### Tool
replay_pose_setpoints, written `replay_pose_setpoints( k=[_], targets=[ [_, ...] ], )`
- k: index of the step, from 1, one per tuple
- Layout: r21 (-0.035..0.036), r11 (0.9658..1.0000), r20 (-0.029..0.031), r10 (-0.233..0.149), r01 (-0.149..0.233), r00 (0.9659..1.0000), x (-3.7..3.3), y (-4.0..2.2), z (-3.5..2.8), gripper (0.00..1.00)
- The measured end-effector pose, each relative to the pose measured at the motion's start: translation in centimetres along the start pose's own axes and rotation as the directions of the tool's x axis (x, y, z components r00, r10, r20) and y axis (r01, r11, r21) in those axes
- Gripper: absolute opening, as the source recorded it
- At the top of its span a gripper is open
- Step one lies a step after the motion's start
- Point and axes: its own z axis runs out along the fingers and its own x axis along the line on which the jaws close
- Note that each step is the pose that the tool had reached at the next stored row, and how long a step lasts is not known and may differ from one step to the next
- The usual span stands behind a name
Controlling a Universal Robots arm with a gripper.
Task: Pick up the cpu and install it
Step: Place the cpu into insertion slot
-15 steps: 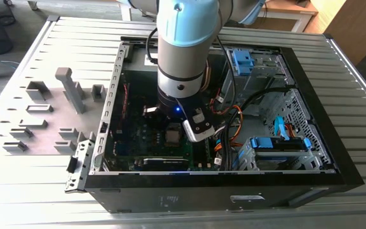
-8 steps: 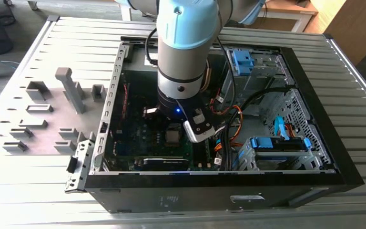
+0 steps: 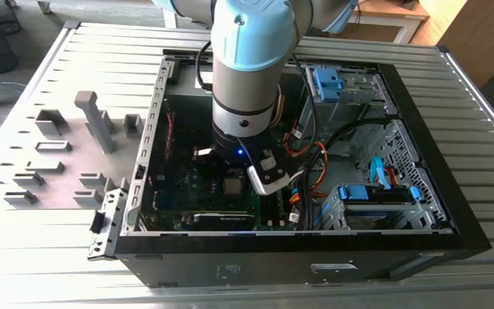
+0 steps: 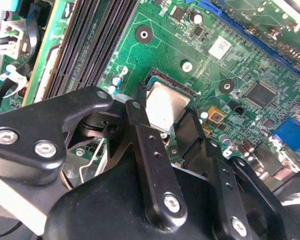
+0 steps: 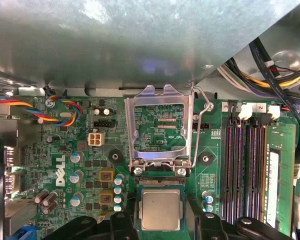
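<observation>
While low over the board, straddles the cpu

Sets the gripper (image 4: 162,114) astride the cpu (image 4: 165,104), close on two opposite sides; cannot tell whether clamped or let go. Shows the cpu lying flat, silvery top up, within the socket (image 5: 161,182) on the green motherboard (image 5: 210,180). Finds the metal load plate (image 5: 140,97) just beyond, swung up off the socket. Puts dark memory slots (image 5: 240,170) beside the socket and, farther out, the open computer case (image 3: 229,257) on a slatted table (image 3: 487,129).
</observation>
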Motion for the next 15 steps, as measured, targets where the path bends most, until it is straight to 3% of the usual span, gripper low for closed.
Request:
replay_pose_setpoints(
  k=[15],
  targets=[
    [-0.0002, 1.0000, 0.0001, 0.000, 0.000, 1.0000, 0.07, -0.01, 0.21, 0.47]
  ],
)
